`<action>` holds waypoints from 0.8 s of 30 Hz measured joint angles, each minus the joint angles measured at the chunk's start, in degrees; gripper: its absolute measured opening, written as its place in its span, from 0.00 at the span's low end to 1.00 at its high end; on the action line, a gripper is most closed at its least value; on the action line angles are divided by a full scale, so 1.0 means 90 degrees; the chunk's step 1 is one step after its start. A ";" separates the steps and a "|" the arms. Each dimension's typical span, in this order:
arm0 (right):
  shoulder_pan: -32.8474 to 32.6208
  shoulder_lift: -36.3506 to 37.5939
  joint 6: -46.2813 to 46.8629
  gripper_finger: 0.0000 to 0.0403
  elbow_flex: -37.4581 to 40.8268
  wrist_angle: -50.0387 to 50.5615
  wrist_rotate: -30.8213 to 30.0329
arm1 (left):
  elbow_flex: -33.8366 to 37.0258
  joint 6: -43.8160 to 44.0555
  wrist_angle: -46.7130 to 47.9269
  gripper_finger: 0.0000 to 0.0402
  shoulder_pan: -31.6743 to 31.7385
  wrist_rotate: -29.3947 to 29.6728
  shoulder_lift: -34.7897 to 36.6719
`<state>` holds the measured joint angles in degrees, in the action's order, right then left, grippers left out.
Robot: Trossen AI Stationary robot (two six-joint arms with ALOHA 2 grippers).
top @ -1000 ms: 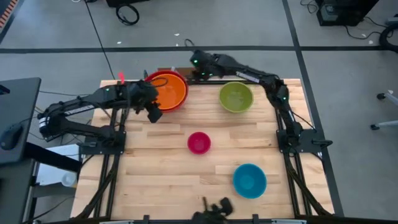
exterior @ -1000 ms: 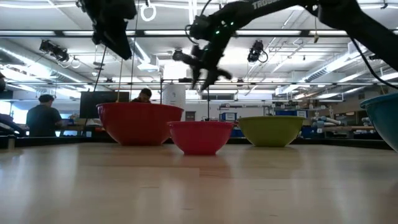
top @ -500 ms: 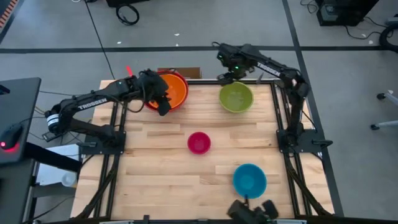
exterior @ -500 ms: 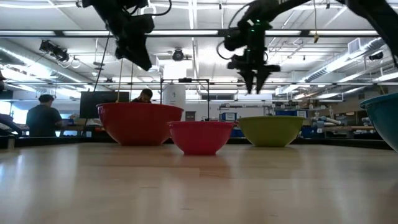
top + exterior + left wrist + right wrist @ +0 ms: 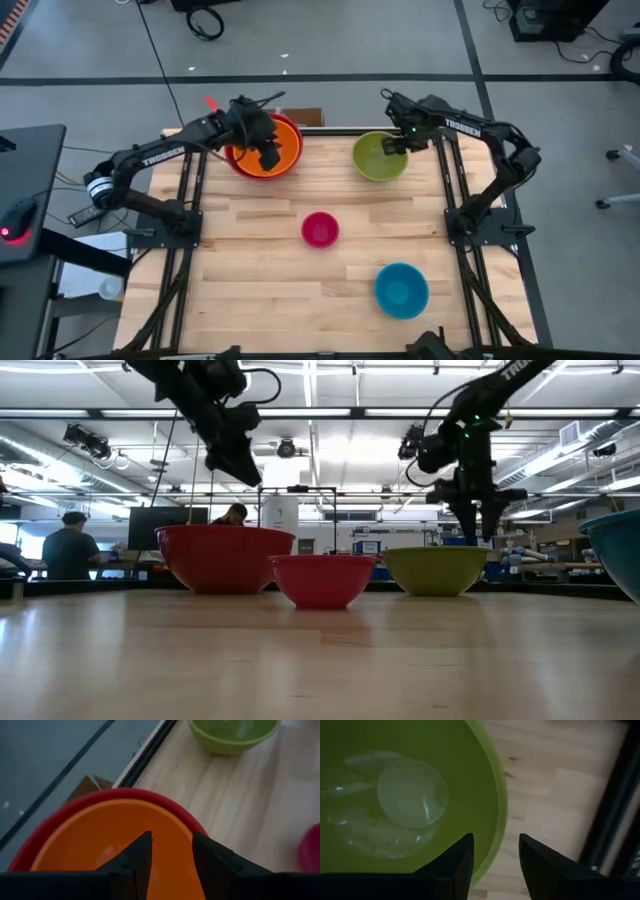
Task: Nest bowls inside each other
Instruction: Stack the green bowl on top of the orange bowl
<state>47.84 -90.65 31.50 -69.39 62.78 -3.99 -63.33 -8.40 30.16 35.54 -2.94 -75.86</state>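
In the high view, since a second ago the right gripper [image 5: 397, 146] has swung from the upper centre over to the green bowl [image 5: 379, 156] at upper right, and the left gripper [image 5: 268, 157] has come in over the orange bowl [image 5: 266, 148], already nested in the red bowl [image 5: 235, 165] at upper left; the pink bowl [image 5: 320, 229] sits mid-frame and the blue bowl [image 5: 401, 290] lower right, both loose. The low view shows both grippers above the rims, touching nothing. In the wrist views each pair of fingers stands partly open and empty, the right straddling the green rim, probably to grasp it.
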 joint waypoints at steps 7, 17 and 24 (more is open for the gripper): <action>0.0004 0.0109 0.0440 0.40 0.0964 -0.1050 -0.0001 | 0.0000 -0.0150 -0.0419 0.35 0.0159 -0.0644 -0.0554; -0.0067 0.0108 0.0536 0.21 0.1495 -0.2211 0.0287 | 0.0000 0.0852 -0.0476 0.35 0.0159 -0.0644 -0.0742; -0.0640 0.0276 0.0482 0.06 0.1517 -0.3417 0.0341 | 0.0000 0.1174 -0.0759 0.35 0.0159 -0.0639 -0.0721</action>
<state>42.08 -88.16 35.83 -55.74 32.03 -0.92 -63.33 2.17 23.33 36.97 -8.69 -82.35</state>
